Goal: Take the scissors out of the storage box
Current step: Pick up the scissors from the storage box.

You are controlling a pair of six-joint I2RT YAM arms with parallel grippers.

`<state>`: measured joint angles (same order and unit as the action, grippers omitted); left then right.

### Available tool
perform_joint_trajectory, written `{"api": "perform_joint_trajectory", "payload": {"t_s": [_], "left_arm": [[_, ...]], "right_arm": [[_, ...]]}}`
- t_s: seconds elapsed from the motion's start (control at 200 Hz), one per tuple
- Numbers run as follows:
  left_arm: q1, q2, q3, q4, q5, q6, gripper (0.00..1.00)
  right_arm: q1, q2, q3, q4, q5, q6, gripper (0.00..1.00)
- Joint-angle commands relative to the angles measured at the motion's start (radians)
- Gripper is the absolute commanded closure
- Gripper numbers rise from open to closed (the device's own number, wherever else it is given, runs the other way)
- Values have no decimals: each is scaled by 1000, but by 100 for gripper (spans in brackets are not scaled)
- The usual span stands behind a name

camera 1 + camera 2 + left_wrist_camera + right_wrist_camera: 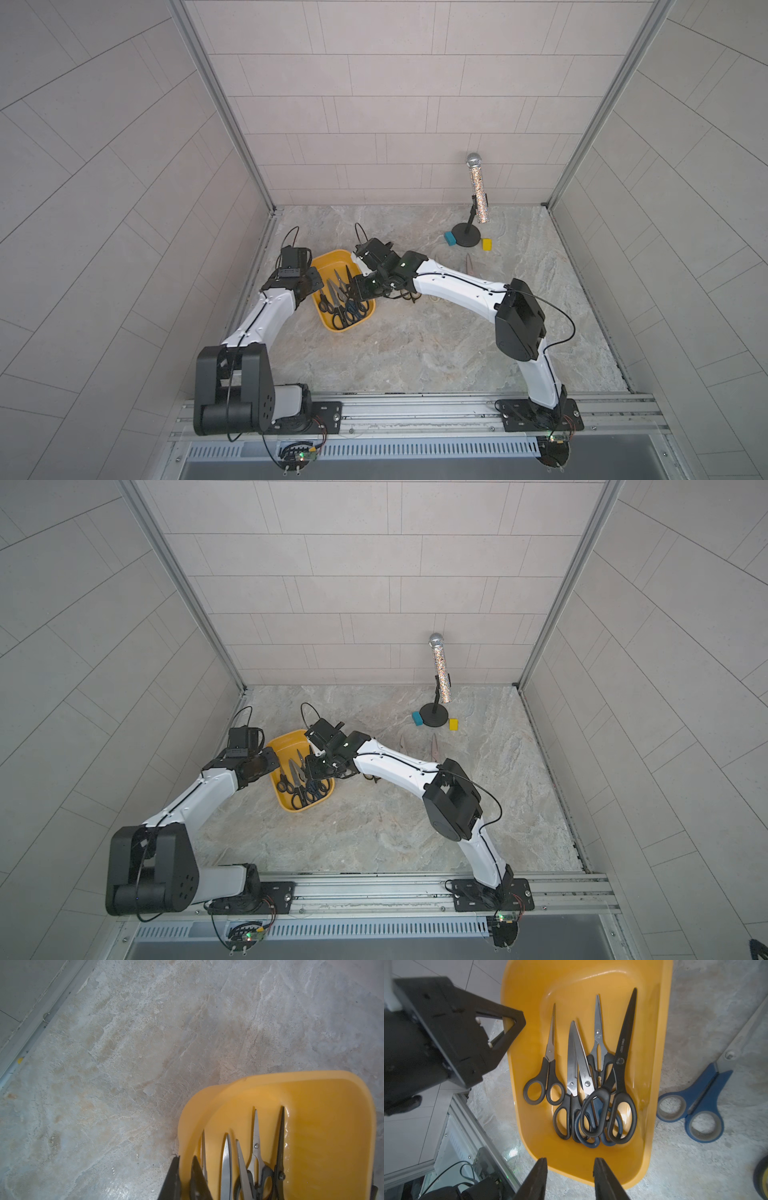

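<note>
Grey marbled table (415, 353) holds the storage box (332, 259) on its left side, with several scissors (591, 1084) inside. The left wrist view shows the left gripper (185, 1159) pinching the box's left wall. The right gripper (570, 1159) hangs over the box's near end, jaws a little apart, empty. Only the right wrist view clearly shows a blue pair (702, 1105) lying just right of the box.

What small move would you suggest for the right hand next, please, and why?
Probably lower the right hand onto the all-black scissors: it hangs open and empty over the storage box, that pair lies topmost in it, and the left hand grips the box's wall.
</note>
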<state>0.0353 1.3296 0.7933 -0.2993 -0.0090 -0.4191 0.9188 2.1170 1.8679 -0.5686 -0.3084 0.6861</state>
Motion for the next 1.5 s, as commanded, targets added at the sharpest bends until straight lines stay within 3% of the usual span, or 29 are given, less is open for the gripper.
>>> {"api": "perform_joint_trajectory", "payload": {"t_s": [0.0,0.67,1.221,1.496], "left_arm": [[-11,-13,16,-25,-46,-9,100],[-40,-44,19,-56,-80,-11,100],[-63,-41,23,-61,-70,-9,100],[-71,-36,23,-63,-76,-8,100]], "right_arm": [[9,58,14,-28,72,48,58],[34,229,150,-133,165,62,58],[31,326,229,-153,149,58,58],[29,331,224,-152,166,44,76]]}}
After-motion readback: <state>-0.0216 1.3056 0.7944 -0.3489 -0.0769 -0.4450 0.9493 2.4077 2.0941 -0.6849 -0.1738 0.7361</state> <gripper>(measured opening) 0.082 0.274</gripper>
